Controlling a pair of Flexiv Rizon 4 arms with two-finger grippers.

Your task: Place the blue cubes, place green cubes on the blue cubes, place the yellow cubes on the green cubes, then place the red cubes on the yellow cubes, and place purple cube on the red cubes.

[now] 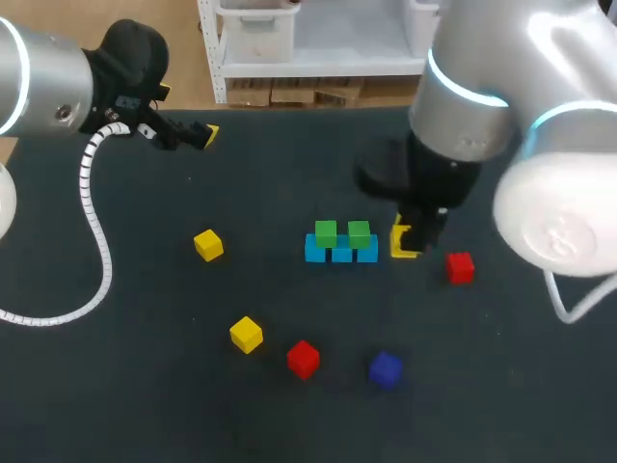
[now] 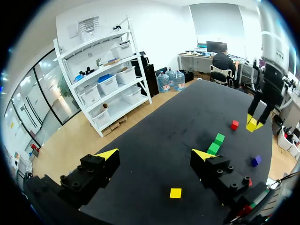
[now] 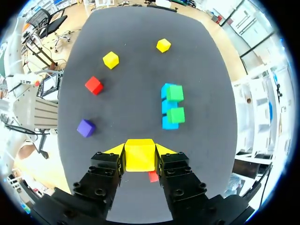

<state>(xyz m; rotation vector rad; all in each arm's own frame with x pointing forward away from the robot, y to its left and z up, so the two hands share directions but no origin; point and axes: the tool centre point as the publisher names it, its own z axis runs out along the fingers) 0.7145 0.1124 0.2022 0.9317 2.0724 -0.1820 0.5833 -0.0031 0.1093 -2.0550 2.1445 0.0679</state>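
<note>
In the head view, the right arm comes in from the upper right and its bulk covers most of the right end effector point(image 1: 410, 241), just right of centre. Only a sliver of yellow shows there. The right wrist view settles it: both fingers are clamped on the held yellow cube point(image 3: 139, 157) from two sides, above the dark counter point(image 1: 145, 386). A red cube point(image 1: 460, 267) lies on the counter just beside that end effector.

The blue cubes point(image 1: 340, 254) form a short row at the centre of the head view, seemingly three, though the angle makes the count uncertain. Two green cubes point(image 1: 326, 232) sit on top of the row.

The left end effector point(image 2: 156, 157) hangs at the head view's upper left, well apart from the cubes. Two yellow tips show there, one partly hidden, while the left wrist view shows its fingers wide apart with nothing between them.

Two loose yellow cubes point(image 1: 208, 245) lie left of centre. A second red cube point(image 1: 303, 358) and the purple cube point(image 1: 386, 368) lie in the lower middle.
</note>
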